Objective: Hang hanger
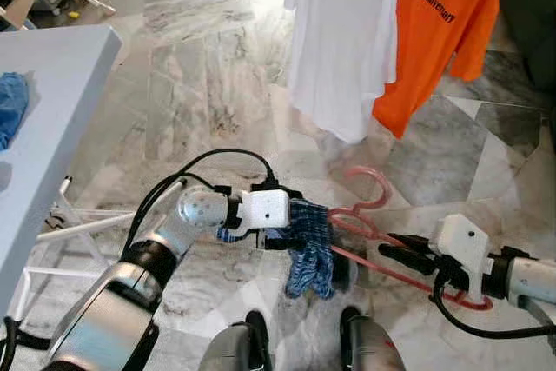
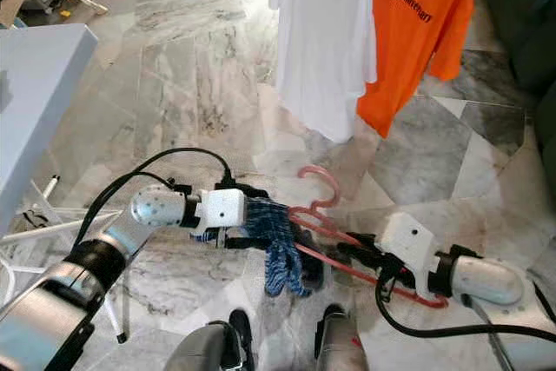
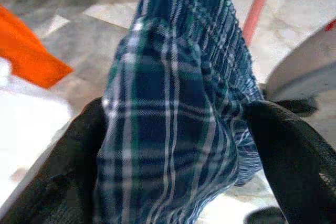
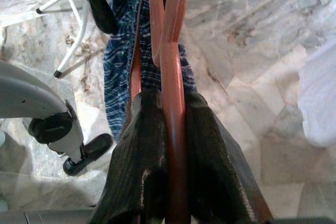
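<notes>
Pink plastic is pinched tightly between the two black fingers [image 4: 157, 161] of the right gripper [image 1: 401, 254]: the hanger [image 1: 369, 206] is held by its upper sloping arm, the pads closed flat against the rod on both sides. The hanger is carried low in front of the robot, above the marble floor [image 1: 200, 84], with its hook turned up and away towards the hanging clothes. A blue plaid cloth [image 1: 311, 248] is draped over the hanger's left end and is gripped by the left gripper [image 1: 280, 234], whose fingers [image 3: 68, 171] are closed on a thick fold of the fabric, spread only as far as the bunched cloth between them. The rest of the cloth hangs down loose below the gripper. Further ahead, a white T-shirt [image 1: 340, 36] and an orange T-shirt [image 1: 439, 28] with dark lettering are seen hanging side by side, touching or overlapping at their edges. A pale blue table [image 1: 52, 110] stands at the robot's left, with a blue cloth [image 1: 10, 106] lying on it.
</notes>
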`<state>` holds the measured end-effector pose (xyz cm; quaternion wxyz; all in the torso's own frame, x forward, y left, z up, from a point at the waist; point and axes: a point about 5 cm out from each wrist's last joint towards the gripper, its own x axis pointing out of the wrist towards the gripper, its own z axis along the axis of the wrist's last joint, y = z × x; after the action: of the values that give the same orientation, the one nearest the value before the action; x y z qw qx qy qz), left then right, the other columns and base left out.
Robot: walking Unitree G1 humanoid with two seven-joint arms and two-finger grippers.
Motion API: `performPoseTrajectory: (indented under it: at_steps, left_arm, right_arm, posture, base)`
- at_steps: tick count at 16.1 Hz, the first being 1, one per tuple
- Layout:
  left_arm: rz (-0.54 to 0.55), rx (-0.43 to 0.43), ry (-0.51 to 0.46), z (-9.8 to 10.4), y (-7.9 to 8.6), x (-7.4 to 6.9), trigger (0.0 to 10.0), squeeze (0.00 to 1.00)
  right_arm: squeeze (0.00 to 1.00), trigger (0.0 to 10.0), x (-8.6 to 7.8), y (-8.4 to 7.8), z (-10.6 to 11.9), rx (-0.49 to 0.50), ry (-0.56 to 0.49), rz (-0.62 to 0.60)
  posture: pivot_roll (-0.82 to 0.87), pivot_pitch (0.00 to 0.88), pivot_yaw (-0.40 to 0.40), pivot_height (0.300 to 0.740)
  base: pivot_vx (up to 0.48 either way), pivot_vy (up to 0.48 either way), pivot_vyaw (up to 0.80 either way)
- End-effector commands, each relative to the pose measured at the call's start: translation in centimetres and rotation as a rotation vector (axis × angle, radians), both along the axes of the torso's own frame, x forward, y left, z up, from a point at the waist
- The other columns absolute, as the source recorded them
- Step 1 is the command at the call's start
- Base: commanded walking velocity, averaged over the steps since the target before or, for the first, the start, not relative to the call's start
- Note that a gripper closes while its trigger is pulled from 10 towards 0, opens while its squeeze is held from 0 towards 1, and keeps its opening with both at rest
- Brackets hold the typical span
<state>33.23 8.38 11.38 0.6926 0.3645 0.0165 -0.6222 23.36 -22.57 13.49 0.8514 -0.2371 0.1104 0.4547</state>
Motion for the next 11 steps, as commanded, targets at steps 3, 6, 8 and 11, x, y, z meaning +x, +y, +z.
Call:
performPoseTrajectory:
  at_steps: [3, 6, 8, 11]
  left_arm:
    - [0.011, 0.034, 0.043, -0.5, 0.4, 0.1, 0.0, 0.00]
    - [0.030, 0.013, 0.056, 0.1, 0.3, 0.6, 0.0, 0.00]
    - [0.021, 0.013, 0.071, 0.3, 0.2, 0.7, 0.0, 0.00]
    - [-0.009, 0.056, 0.110, 0.3, 0.4, 0.7, 0.0, 0.00]
  right_arm:
    - [0.00, 10.0, -0.4, 0.9, 0.3, -0.024, -0.017, 0.072]
    - [0.00, 10.0, -0.4, 0.8, 0.1, -0.081, -0.022, 0.088]
    - [0.00, 10.0, -0.1, 0.6, 0.0, -0.120, -0.041, 0.087]
    - [0.00, 10.0, 0.7, 0.4, -0.1, -0.177, -0.103, 0.066]
  posture:
    - [-0.21, 0.262, 0.154, 0.740]
    - [-0.21, 0.262, 0.156, 0.740]
    - [-0.20, 0.264, 0.158, 0.740]
    - [-0.20, 0.267, 0.163, 0.740]
  base:
    - [0.000, 0.000, 0.00]
    - [0.000, 0.000, 0.00]
    - [0.000, 0.000, 0.00]
    - [0.000, 0.000, 0.00]
